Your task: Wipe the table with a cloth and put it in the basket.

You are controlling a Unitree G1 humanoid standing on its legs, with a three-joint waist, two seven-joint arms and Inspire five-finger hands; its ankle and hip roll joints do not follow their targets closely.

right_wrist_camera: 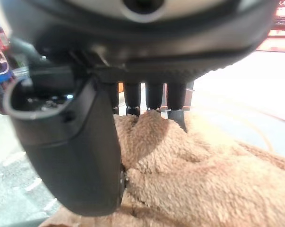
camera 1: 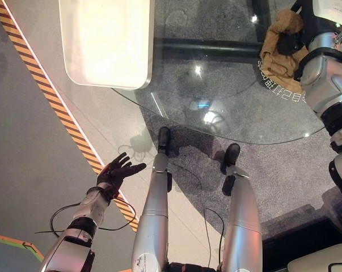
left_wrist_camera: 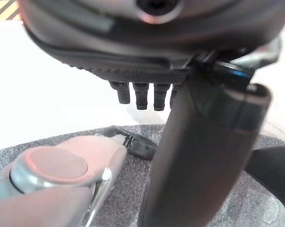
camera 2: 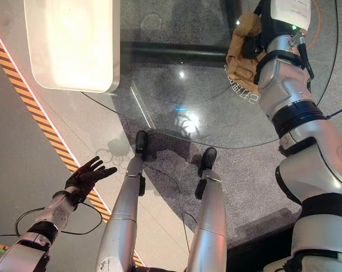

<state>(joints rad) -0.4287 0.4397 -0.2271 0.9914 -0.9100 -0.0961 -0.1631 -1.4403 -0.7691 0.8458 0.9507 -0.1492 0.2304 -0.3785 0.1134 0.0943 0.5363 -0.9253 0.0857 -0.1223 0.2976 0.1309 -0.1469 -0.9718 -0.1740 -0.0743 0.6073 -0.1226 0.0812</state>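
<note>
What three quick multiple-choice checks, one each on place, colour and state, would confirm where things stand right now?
1. Where does the cloth lie?
A. on the floor
B. on the glass table, under the right hand
C. in the left hand

2. What colour is the cloth?
A. tan
B. blue
C. white

3. How is the left hand?
A. curled round the cloth
B. pressed flat on the table
C. open, fingers spread, off the table above the floor

Answers: 1 B, the head views show it on the glass beneath that hand. 2 A, tan fleece in the right wrist view. 3 C, spread fingers beside the striped floor tape.
</note>
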